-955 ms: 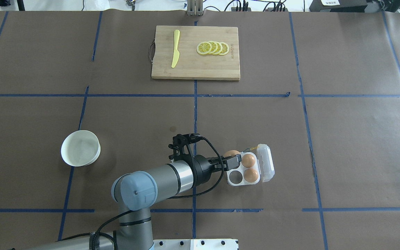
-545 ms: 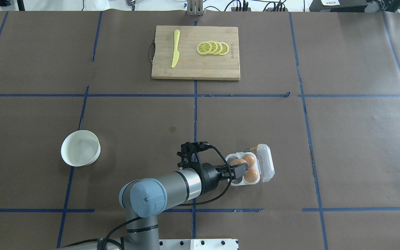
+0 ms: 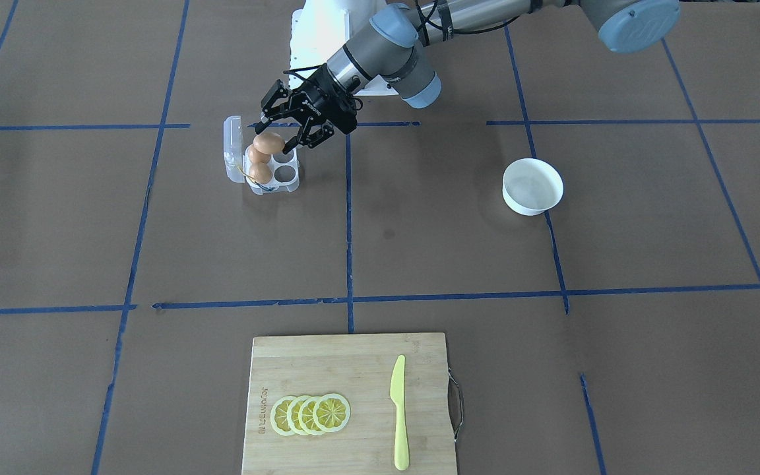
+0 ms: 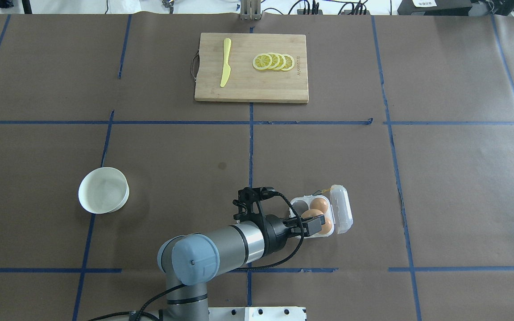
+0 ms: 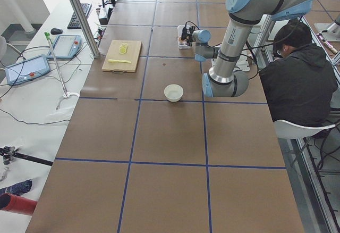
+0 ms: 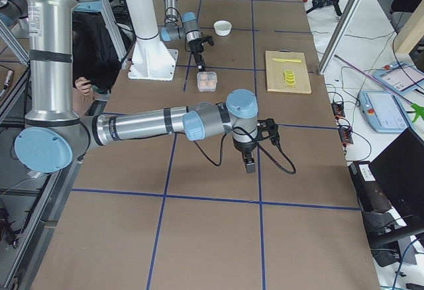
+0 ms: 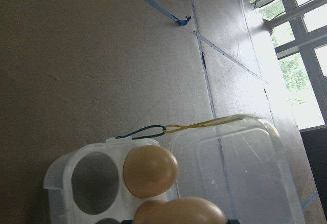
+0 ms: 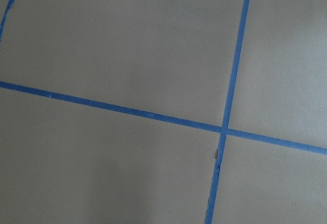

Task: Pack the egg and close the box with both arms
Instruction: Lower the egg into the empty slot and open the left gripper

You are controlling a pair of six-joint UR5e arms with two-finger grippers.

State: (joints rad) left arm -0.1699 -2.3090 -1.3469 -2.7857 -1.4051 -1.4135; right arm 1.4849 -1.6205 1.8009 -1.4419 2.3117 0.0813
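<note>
1. Now the left end effector [image 3: 273, 140] is opening its fingers around the egg [image 3: 268, 142], above the box [image 3: 284, 175] at the lower centre of the overhead frame.
2. A second ago, the egg hung just off the box's upper-left corner in that view. It has since travelled down-frame across the tray and now sits over the lower-left cell.
3. The upper-left cell shows empty. The cells beside the lid [image 4: 342, 209] hold the seated eggs [image 4: 320, 205], and the lid lies open to the frame's right.
4. My reading: the carry is nearly over and the step in hand is letting go — the lid looks like what comes next.
5. The egg is smooth and round, so an off-centre release could knock it against its neighbours.
6. The right end effector [image 6: 250, 165] hangs over bare table [image 4: 440, 178] well apart from the box. Whether it is spread or pressed together I cannot tell — it is not yet placed to help with closing.
</note>
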